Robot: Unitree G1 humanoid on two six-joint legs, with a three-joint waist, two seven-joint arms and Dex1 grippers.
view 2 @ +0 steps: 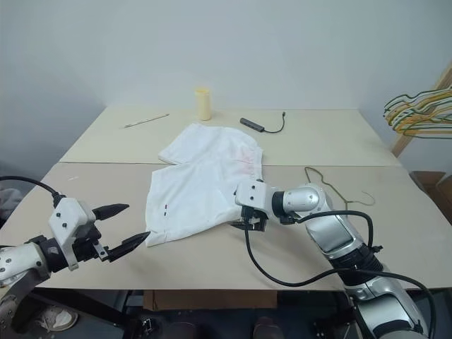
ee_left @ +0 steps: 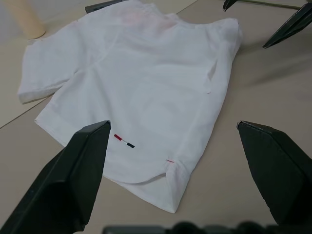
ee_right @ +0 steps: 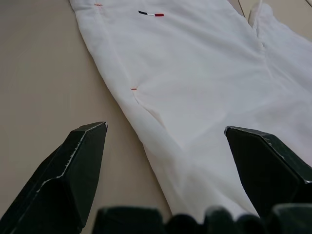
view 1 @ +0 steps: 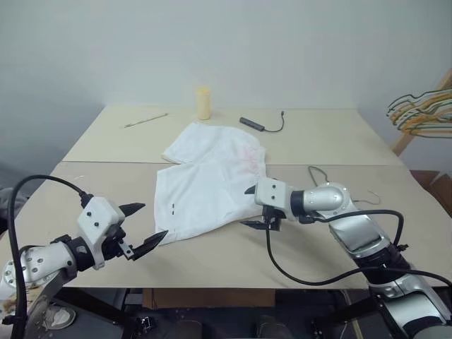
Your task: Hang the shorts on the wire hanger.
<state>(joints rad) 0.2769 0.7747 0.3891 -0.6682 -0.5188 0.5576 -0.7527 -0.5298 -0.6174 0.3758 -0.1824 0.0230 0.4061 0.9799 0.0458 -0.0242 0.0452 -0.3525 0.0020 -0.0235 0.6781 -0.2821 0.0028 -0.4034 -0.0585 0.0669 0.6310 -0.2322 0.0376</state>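
1. Table (view 1: pixel 99 145): pale beige top made of two boards, with a seam running across.
2. The shorts (view 1: pixel 205 183): white, lying flat mid-table across the seam; small dark marks near the hem on the robot's left side; faint pink mark toward the waist.
3. Right gripper (view 1: pixel 252 207): fingers spread wide, holding nothing, at the shorts' right-hand edge over the fabric.
4. Left gripper (view 1: pixel 145 226): fingers spread wide, empty, just beside the near left hem corner.
5. The wire hanger (view 2: pixel 339 191): thin grey wire, flat on the table right of the shorts, partly hidden behind the right arm.
6. Yellow cylinder (view 1: pixel 203 103): upright on the far board.
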